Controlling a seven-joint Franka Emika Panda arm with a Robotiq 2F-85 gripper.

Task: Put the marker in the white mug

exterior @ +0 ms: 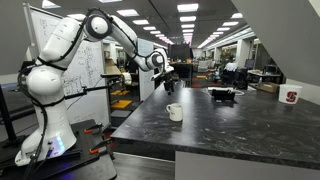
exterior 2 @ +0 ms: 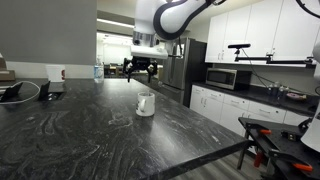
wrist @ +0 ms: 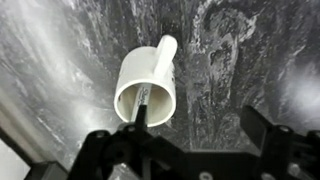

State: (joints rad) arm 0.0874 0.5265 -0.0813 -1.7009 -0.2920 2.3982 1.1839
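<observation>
The white mug (wrist: 146,90) stands upright on the dark marbled counter, its handle pointing away in the wrist view. The marker (wrist: 144,103), a thin stick, leans inside the mug against its near rim. My gripper (wrist: 197,130) is open, with its fingers spread wide above the counter, and the mug lies under its left finger. In both exterior views the gripper (exterior: 168,74) (exterior 2: 140,68) hovers well above the mug (exterior: 175,112) (exterior 2: 146,104), apart from it. The marker's tip shows just above the mug's rim in the second exterior view.
A white cup with a red mark (exterior: 291,97) (exterior 2: 55,73) stands at the far end of the counter. A black object (exterior: 222,95) (exterior 2: 15,93) lies near it. The counter edge (exterior 2: 200,150) is close to the mug.
</observation>
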